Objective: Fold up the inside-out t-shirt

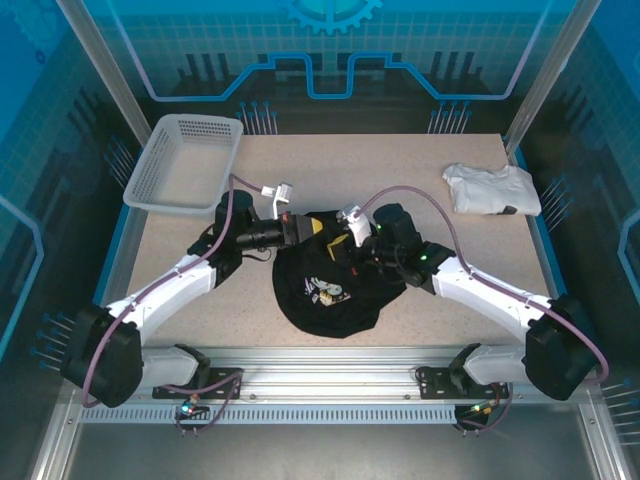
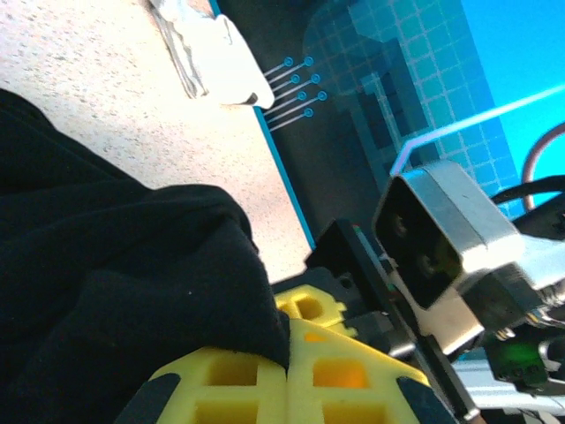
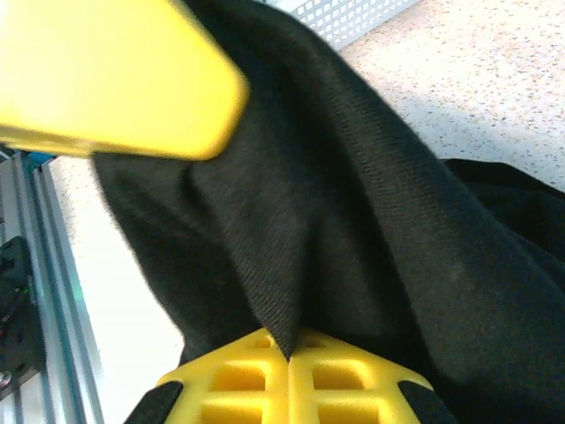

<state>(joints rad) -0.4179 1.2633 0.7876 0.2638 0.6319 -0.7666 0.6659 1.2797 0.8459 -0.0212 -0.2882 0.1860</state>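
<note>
The black inside-out t-shirt lies bunched at mid-worktop. The left gripper and right gripper each pinch a fold of its far edge. The cloth is judged light, limp and prone to sagging. Grasp hems or shoulder seams, well apart.

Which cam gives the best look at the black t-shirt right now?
Top external: the whole black t-shirt sits bunched on the table, print showing. Both wrist views are close-ups of dark cloth pinched between shut yellow fingers, no outline.
</note>
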